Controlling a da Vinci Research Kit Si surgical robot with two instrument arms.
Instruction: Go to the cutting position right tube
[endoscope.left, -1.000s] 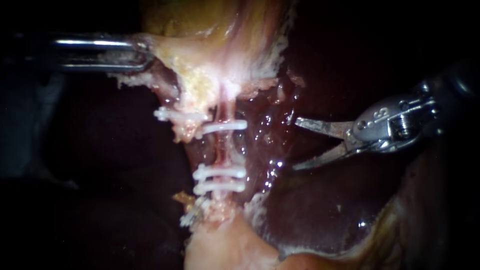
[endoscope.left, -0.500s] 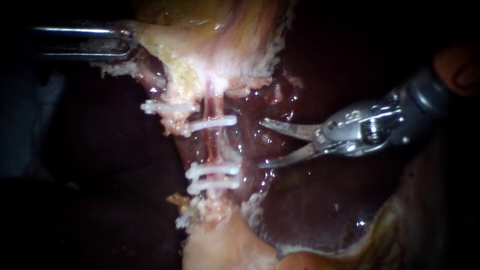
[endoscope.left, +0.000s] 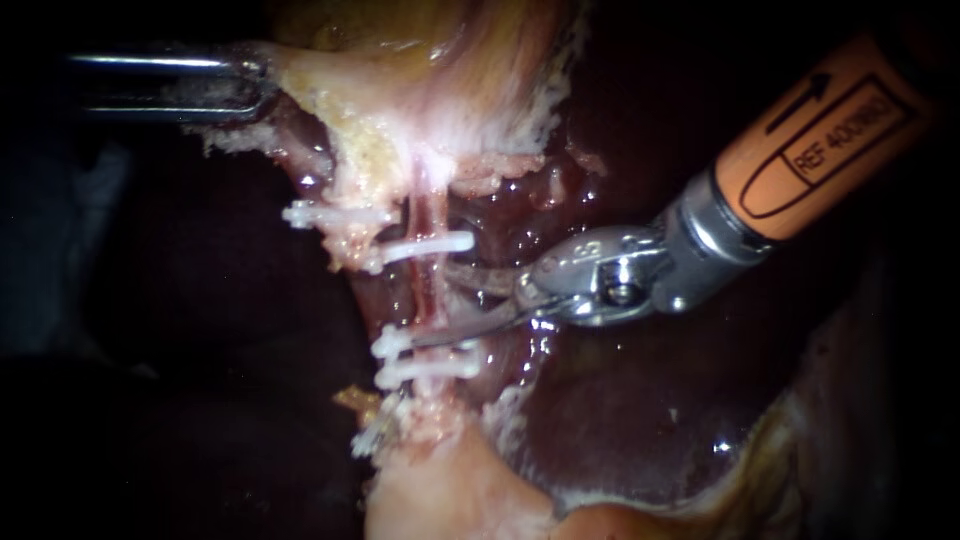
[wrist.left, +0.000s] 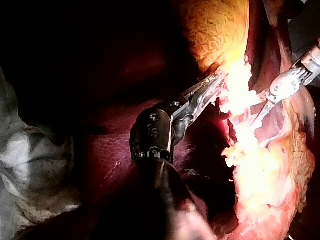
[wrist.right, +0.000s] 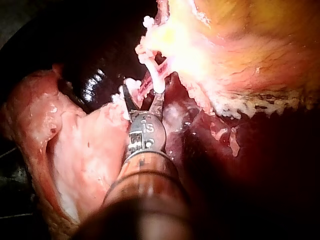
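Endoscope view: left instrument (endoscope.left: 258, 86), right instrument (endoscope.left: 436, 305), three clips (endoscope.left: 428, 245) (endoscope.left: 400, 343) (endoscope.left: 428, 369) on right tube (endoscope.left: 431, 292).

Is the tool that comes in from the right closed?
No, the right tool shows a clear gap between its two blades, and the tube runs through that gap.

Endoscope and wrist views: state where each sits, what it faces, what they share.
Endoscope: close above, facing the clipped tube; left instrument enters from left, right instrument from upper right.
Left wrist: on the left arm, looking along its shaft to jaws shut on tissue.
Right wrist: on the right arm, looking along its shaft to open blades at the clips.
Shared: all three show the right instrument.
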